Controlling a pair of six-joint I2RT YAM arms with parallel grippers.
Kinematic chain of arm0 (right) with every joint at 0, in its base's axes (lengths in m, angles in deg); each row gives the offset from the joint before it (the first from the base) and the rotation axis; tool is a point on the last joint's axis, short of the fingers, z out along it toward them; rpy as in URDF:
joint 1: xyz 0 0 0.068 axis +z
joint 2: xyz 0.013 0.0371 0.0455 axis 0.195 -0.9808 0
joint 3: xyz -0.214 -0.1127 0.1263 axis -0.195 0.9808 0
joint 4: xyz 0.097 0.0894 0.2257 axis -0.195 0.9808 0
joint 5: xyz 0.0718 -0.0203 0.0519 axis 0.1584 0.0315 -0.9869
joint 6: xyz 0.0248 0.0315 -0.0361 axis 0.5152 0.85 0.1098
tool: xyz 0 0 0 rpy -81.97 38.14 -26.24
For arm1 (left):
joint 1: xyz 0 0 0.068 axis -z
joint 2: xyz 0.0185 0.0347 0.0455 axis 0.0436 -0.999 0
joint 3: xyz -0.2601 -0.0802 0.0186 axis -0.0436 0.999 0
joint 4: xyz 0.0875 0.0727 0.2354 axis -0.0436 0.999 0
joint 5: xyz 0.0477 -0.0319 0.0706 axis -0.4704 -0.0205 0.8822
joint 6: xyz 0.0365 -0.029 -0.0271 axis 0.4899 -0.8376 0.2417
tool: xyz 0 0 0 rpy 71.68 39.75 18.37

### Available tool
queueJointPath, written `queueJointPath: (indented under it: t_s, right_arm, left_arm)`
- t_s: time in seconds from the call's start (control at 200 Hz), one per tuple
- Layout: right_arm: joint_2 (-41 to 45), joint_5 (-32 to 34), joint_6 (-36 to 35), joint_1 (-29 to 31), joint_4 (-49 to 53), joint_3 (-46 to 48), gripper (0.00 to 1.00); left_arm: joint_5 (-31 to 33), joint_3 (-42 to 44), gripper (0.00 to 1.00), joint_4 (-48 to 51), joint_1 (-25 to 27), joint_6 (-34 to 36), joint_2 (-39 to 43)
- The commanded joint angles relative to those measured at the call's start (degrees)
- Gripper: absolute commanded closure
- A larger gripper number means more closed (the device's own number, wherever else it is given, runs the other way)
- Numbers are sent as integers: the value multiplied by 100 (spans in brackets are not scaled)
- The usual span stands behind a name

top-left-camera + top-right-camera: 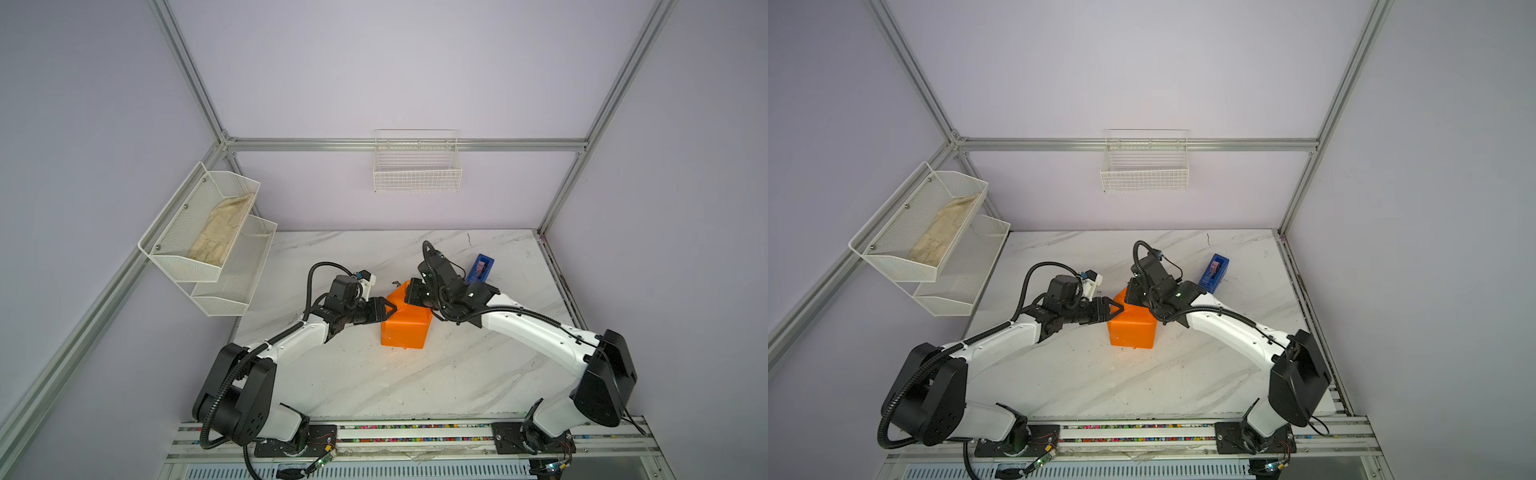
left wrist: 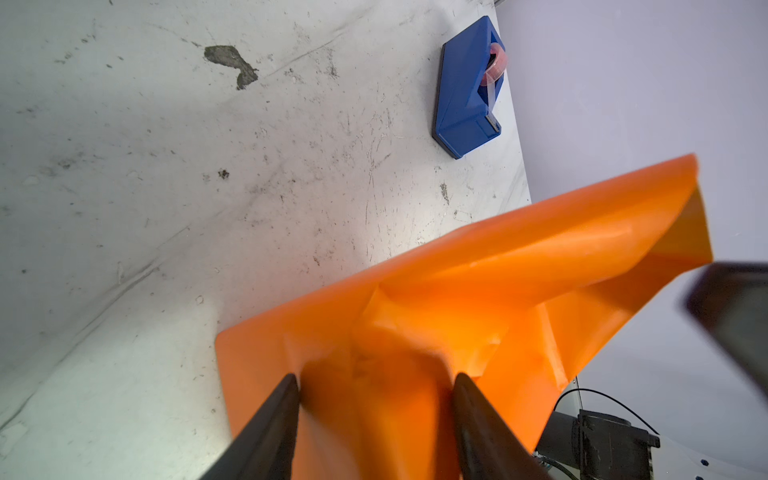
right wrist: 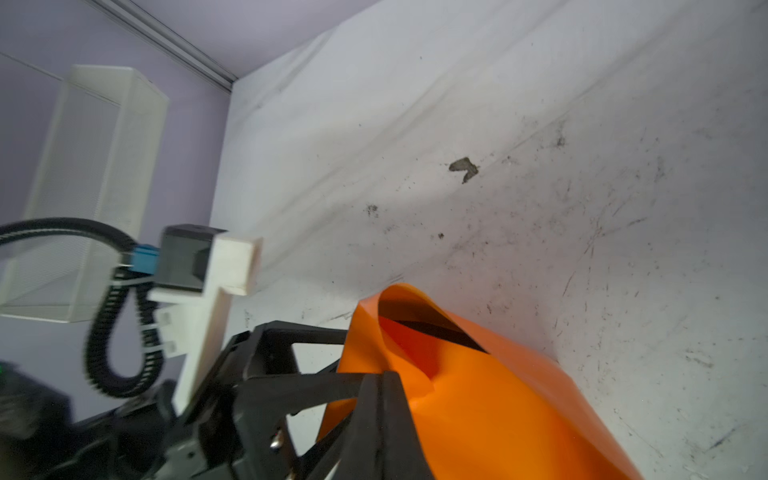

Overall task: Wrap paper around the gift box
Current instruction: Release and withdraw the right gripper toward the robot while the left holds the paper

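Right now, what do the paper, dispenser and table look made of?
The paper: thin orange sheet, smooth with slight sheen; holds sharp creases, free edge curls, so paper or perhaps film. The dispenser: likely moulded plastic, matte blue, uniform colour, crisp edges. The table: white marble look with grey veins, scuffed; stone or laminate, cannot tell.

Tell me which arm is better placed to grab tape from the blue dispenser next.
Right, likely. The dispenser sits just beyond the right arm, on its side; the left tool is clamped on the paper and would have to reach across.
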Motion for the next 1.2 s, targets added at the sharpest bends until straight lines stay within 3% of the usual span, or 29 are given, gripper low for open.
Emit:
queueJointPath:
  t_s: [0.0, 0.11, 0.195, 0.355, 0.62, 1.195]
  right_arm:
    - [580, -287, -354, -568, 14, 128, 95]
    - [1082, -777, -600, -1217, -480, 817, 83]
    - [1345, -1101, -530, -1660, -1010, 1559, 67]
    - [1638, -1014, -250, -1858, -2624, 3105, 62]
    - [1555, 57, 60, -961, -5385, 4706, 53]
    - [-431, 1387, 631, 131, -7850, 5616, 53]
  left_arm:
    - [102, 170, 44, 607, 33, 182, -240]
    - [104, 171, 44, 621, 33, 195, -240]
    - [92, 169, 44, 621, 32, 202, -257]
    - [96, 180, 44, 607, 32, 193, -243]
    - [81, 154, 44, 670, 34, 217, -267]
    - [65, 146, 44, 697, 33, 210, -279]
